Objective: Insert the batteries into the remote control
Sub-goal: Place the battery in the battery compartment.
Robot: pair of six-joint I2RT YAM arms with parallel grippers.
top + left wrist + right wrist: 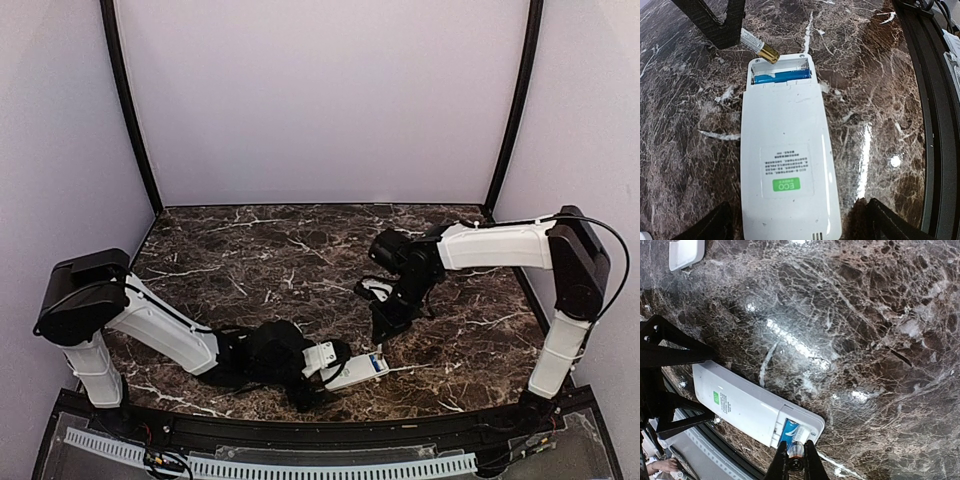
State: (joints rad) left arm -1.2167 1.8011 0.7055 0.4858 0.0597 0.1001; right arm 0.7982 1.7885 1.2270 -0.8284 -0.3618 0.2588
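The white remote control [787,165] lies back-up on the marble table, its battery compartment open at the far end. One blue battery [782,76] lies inside the compartment. My right gripper [796,460] is shut on a second battery [797,450], held tilted with its gold tip [767,52] at the compartment's far edge. My left gripper [795,225] is open and straddles the near end of the remote, its black fingers [710,227] standing apart from both sides. In the top view the remote [358,370] lies near the front edge, between the two grippers.
A small loose white cover piece [685,252] lies on the table beyond the remote, seen at the top left of the right wrist view. The black front rail [935,125] runs close along the remote's right side.
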